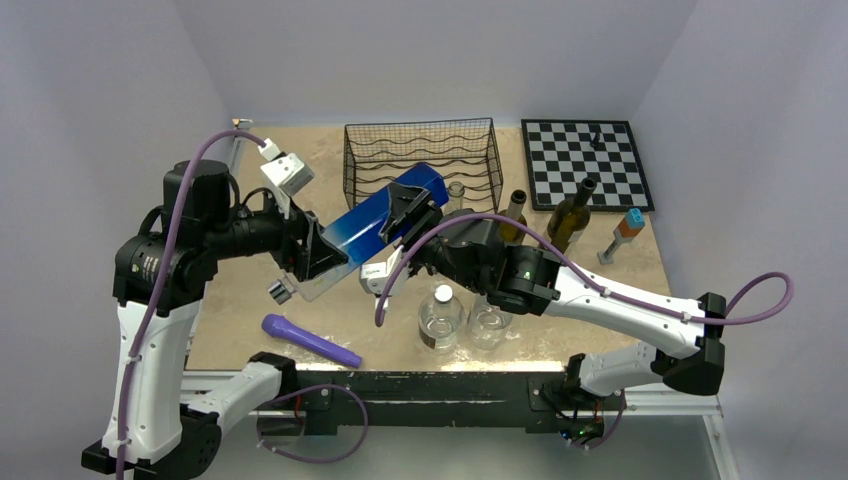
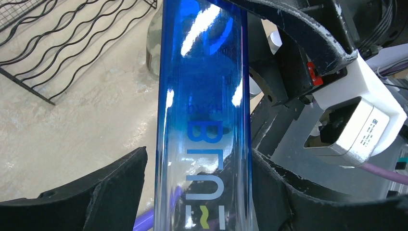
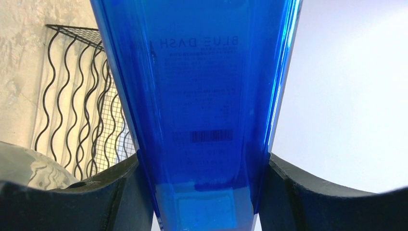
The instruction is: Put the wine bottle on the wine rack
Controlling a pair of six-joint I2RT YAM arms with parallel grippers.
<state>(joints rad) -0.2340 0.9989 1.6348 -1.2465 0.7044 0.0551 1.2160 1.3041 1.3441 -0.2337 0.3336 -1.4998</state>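
A tall blue wine bottle, fading to clear glass at its lower left end, hangs tilted in the air just in front of the black wire wine rack. My left gripper is shut on its clear end. My right gripper is shut on its dark blue end. In the left wrist view the bottle runs between my gripper's fingers, with the rack at top left. In the right wrist view the bottle fills my gripper, with the rack at left.
Two dark wine bottles stand right of the rack, and a clear glass bottle stands in front of its right end. Two plastic water bottles stand at the near edge. A purple tube lies front left. A chessboard lies back right.
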